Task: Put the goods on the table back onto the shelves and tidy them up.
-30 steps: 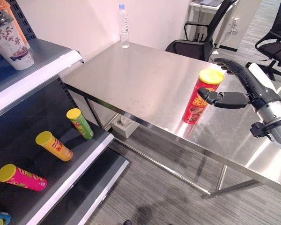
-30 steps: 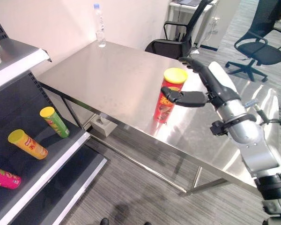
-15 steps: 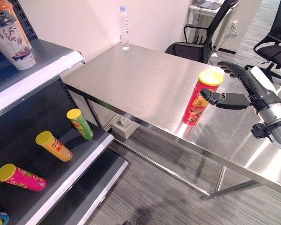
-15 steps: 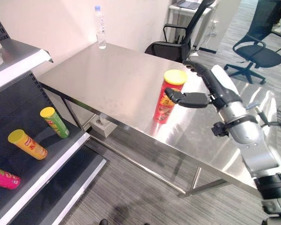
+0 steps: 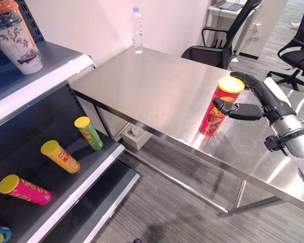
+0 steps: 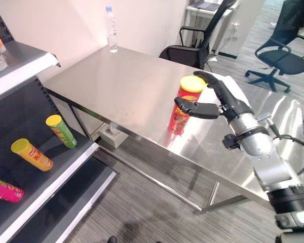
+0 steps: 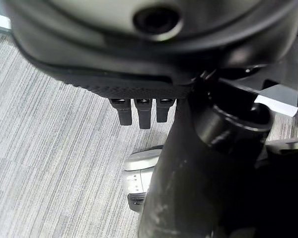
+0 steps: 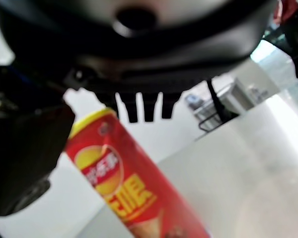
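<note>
One red can (image 5: 216,107) with a yellow lid stands upright on the steel table (image 5: 157,86), toward its front edge — as far as I can see, the last of the snack goods left there. The right hand (image 5: 253,98) is spread around the can's upper part: the thumb reaches across the front just below the lid, the fingers arc behind the rim, curved and close together, not closed on it yet. Whether the thumb tip touches the can I can't tell. The left hand (image 7: 144,106) hangs low over the floor, idle, fingers relaxed.

To the left of the table the shelves (image 5: 66,66) already carry some goods. A green can (image 5: 88,132), an orange can (image 5: 60,156) and a pink can (image 5: 24,190) stand upright on the lower shelf, in a row, and a tall cup (image 5: 16,43) stands on the upper one.

So I'd judge it partly done — the red can is ungrasped. A water bottle (image 5: 137,30) stands at the table's far edge.
</note>
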